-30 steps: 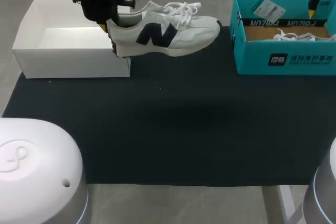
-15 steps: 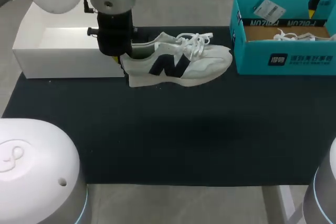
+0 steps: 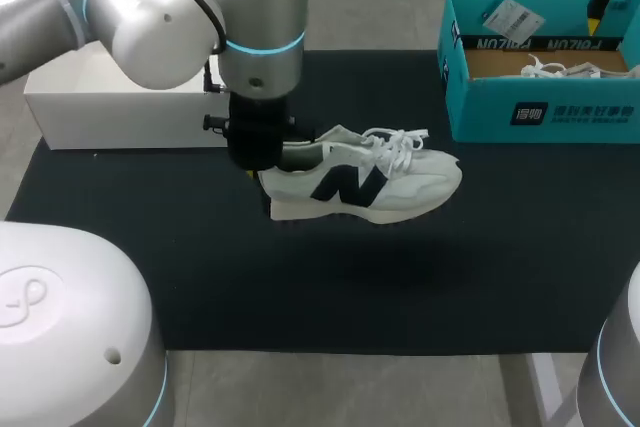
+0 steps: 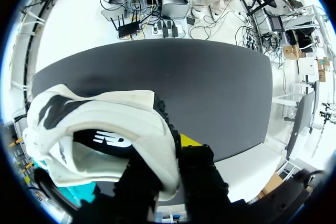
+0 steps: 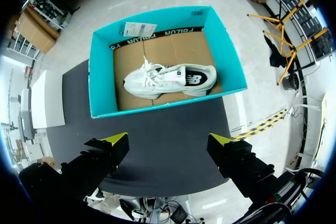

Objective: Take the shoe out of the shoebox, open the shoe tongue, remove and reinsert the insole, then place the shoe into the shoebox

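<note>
Held in the air over a flat black mat (image 3: 350,292) of matte cloth: a white low-top trainer (image 3: 372,185) of fine mesh and smooth panels, with a dark angular side mark, loosely looped white laces and a thick pale sole. Pinched at the heel by the left gripper (image 4: 169,167). Black fingers with yellow tips standing close together, one down inside the padded collar, the other against the outside of the heel, clamped on that thin wall from both sides. In the head view, largely hidden under the rounded silver-grey wrist, with only a sliver of yellow showing beside the heel.

Sole down and roughly level. Long axis running left to right across the table, heel left at the gripper, toe right. Placed about mid-table, nearer than both boxes: to the right of an open white rectangular box (image 3: 130,117) with plain smooth walls, and to the left of a teal rectangular cardboard box (image 3: 545,112).

Inside the teal box, on a brown cardboard floor, a second white trainer (image 5: 170,80) lying lengthwise.

Far right, up over the teal box: the blocky black fingers of the right gripper (image 5: 168,142), spread wide apart, touching and gripping nothing.
</note>
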### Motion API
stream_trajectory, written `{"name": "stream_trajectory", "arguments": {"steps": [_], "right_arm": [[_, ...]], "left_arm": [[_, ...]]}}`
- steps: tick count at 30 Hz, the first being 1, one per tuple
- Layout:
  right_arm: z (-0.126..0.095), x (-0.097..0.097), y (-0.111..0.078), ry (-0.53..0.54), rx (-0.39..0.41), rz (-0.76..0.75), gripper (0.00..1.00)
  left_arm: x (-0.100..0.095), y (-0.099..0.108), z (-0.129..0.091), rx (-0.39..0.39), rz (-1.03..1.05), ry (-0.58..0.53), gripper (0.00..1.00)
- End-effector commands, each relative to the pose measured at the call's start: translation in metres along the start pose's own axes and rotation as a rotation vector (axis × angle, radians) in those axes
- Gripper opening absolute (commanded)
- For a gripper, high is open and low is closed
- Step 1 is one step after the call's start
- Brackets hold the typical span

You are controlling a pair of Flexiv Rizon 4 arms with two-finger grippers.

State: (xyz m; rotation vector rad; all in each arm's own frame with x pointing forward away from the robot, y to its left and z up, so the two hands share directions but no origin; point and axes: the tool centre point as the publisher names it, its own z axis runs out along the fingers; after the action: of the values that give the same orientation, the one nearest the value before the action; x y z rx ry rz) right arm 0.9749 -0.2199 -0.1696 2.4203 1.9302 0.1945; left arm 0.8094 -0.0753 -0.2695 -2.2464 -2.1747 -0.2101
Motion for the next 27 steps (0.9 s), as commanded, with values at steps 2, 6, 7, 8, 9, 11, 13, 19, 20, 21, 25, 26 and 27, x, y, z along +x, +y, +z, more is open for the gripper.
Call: {"name": "stream_trajectory", "arguments": {"steps": [2, 6, 7, 8, 9, 11, 13, 19, 20, 21, 25, 26, 27], "right_arm": [[0.000, 0.000, 0.000, 0.002, -0.001, 0.000, 1.00], [0.000, 0.000, 0.000, 0.002, -0.001, 0.000, 1.00], [0.000, 0.000, 0.000, 0.002, -0.001, 0.000, 1.00], [0.000, 0.000, 0.000, 0.002, -0.001, 0.000, 1.00], [0.000, 0.000, 0.000, 0.002, -0.001, 0.000, 1.00], [0.000, 0.000, 0.000, 0.002, -0.001, 0.000, 1.00], [0.000, 0.000, 0.000, 0.002, -0.001, 0.000, 1.00], [0.000, 0.000, 0.000, 0.002, -0.001, 0.000, 1.00], [0.000, 0.000, 0.000, 0.002, -0.001, 0.000, 1.00], [0.000, 0.000, 0.000, 0.002, -0.001, 0.000, 1.00], [0.000, 0.000, 0.000, 0.002, -0.001, 0.000, 1.00], [0.000, 0.000, 0.000, 0.002, -0.001, 0.000, 1.00], [0.000, 0.000, 0.000, 0.002, -0.001, 0.000, 1.00]], "left_arm": [[-0.022, -0.004, 0.022, 0.005, -0.029, 0.047, 0.00], [-0.029, -0.011, 0.041, -0.001, -0.034, 0.080, 0.00], [-0.031, -0.012, 0.045, 0.002, -0.032, 0.080, 0.00], [-0.033, -0.012, 0.048, 0.003, -0.025, 0.072, 0.00], [-0.035, -0.013, 0.051, 0.001, -0.010, 0.073, 0.00], [-0.037, -0.015, 0.055, -0.020, -0.014, 0.098, 0.00], [-0.038, -0.017, 0.061, -0.029, -0.036, 0.093, 0.00], [-0.049, -0.016, 0.077, -0.076, -0.045, 0.087, 0.00], [-0.051, -0.016, 0.080, -0.077, -0.039, 0.091, 0.00], [-0.054, -0.016, 0.082, -0.077, -0.028, 0.092, 0.00], [-0.059, -0.016, 0.091, -0.087, -0.034, 0.081, 0.00], [-0.059, -0.016, 0.092, -0.088, -0.042, 0.078, 0.00], [-0.059, -0.015, 0.094, -0.088, -0.056, 0.068, 0.00]]}}
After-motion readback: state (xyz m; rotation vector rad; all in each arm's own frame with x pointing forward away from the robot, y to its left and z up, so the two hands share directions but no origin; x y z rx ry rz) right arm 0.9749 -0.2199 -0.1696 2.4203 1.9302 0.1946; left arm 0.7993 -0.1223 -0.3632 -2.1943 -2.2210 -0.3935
